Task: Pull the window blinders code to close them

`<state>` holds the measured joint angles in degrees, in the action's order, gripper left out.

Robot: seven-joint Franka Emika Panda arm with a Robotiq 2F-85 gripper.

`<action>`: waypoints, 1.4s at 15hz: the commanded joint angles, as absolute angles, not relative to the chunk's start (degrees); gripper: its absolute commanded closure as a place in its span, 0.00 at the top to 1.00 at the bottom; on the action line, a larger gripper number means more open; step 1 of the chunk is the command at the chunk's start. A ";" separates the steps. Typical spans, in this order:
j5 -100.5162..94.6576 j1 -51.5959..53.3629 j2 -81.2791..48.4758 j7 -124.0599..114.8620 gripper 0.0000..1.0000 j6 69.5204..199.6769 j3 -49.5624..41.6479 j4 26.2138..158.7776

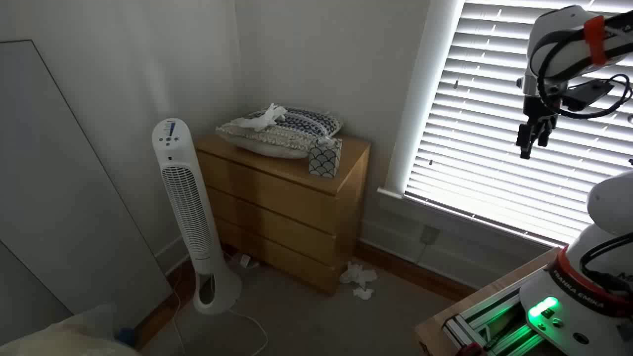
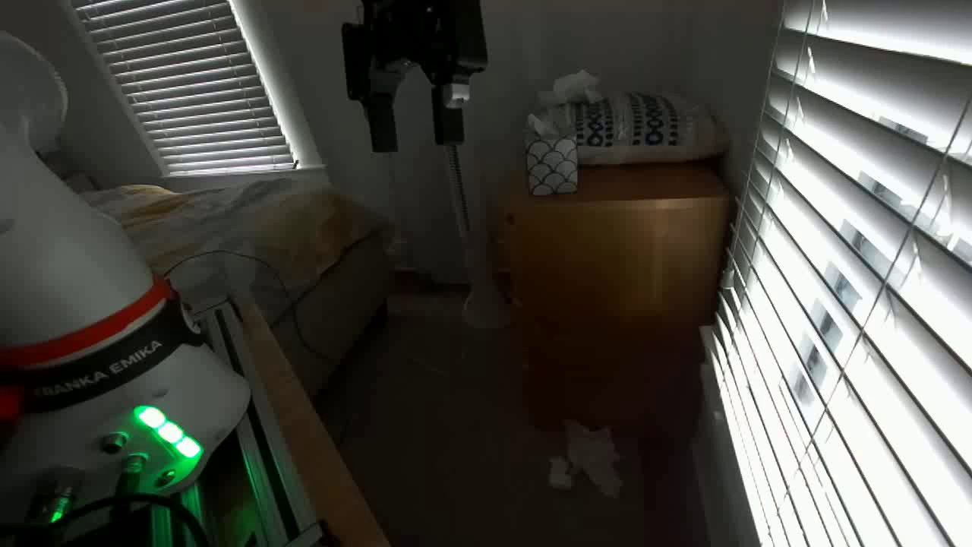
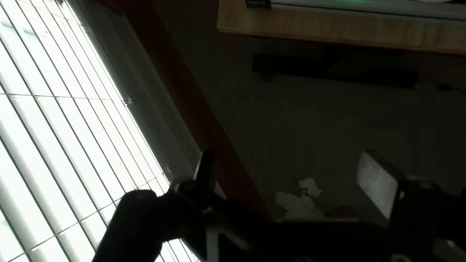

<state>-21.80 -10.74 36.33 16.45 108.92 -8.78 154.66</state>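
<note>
The window blinders (image 1: 474,123) are white horizontal slats with bright light between them. They also fill the right side of an exterior view (image 2: 858,296) and the left of the wrist view (image 3: 54,120). A small dark tassel-like piece (image 1: 456,84) and a lower one (image 1: 430,162) hang in front of the slats; their cord is too thin to see. My gripper (image 1: 534,144) points down in front of the blinders. It is open and empty, with wide-apart fingers in an exterior view (image 2: 416,140) and in the wrist view (image 3: 291,173). No cord shows between the fingers.
A wooden dresser (image 1: 277,198) beside the window holds pillows (image 1: 296,129) and a tissue box (image 1: 325,158). A white tower fan (image 1: 188,207) stands by it. Crumpled tissues (image 1: 358,277) lie on the floor. A bed (image 2: 250,220) and another blinded window (image 2: 190,83) are across the room.
</note>
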 commanded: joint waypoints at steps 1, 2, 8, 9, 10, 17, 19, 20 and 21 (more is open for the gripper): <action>-22.15 -9.98 36.39 16.10 1.00 108.67 -9.45 154.57; -22.15 -9.98 36.39 16.10 1.00 108.67 -9.45 154.57; -22.15 -9.98 36.39 16.10 1.00 108.67 -9.45 154.57; -22.15 -9.98 36.39 16.10 1.00 108.67 -9.45 154.57; -22.15 -9.98 36.39 16.10 1.00 108.67 -9.45 154.57; -22.00 -9.55 35.68 15.17 1.00 111.76 -9.41 154.69; -19.39 -8.77 34.28 11.10 1.00 118.02 -8.97 154.13; -18.44 -8.71 33.55 8.43 1.00 121.96 -8.60 153.85; -17.31 -8.73 32.80 5.84 1.00 124.66 -8.09 153.60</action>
